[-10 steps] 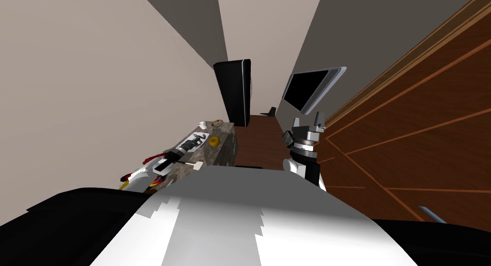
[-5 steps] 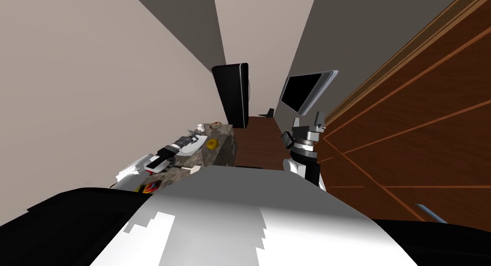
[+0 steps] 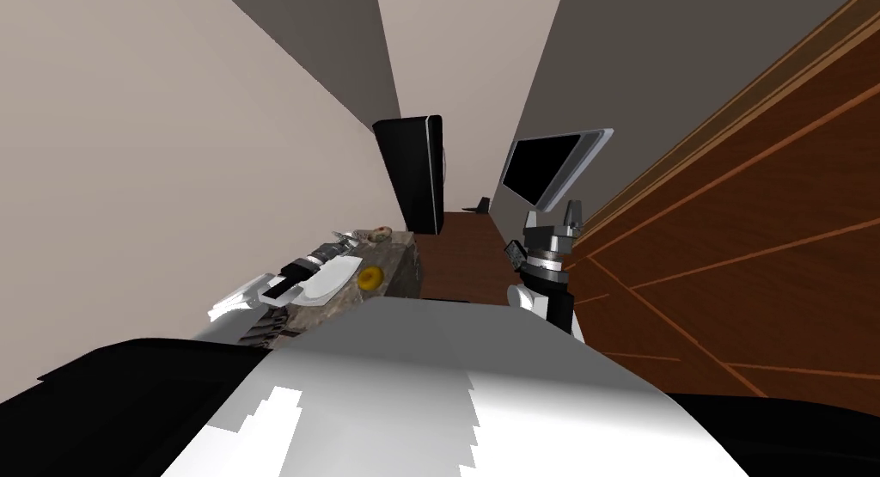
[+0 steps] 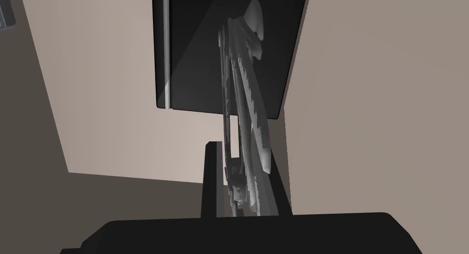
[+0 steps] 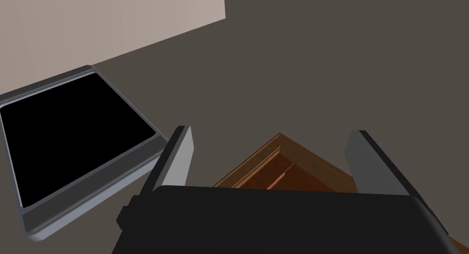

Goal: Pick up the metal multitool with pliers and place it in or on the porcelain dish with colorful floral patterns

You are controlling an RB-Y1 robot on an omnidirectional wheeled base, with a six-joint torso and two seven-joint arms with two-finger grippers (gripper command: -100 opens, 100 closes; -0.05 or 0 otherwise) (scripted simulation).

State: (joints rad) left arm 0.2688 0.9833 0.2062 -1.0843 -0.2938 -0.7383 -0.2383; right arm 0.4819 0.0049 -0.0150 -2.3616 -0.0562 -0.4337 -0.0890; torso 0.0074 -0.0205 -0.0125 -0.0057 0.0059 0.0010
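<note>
Left jaws: closed on the grey multitool, which stands out lengthwise between them, held above the marbled worktop by the far end of the white dish. Yellow ring just beside the dish. Right jaws: open, raised well apart from the worktop.

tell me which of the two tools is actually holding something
The left tool, shut on the grey multitool; the right tool stands open, with nothing in it.
</note>
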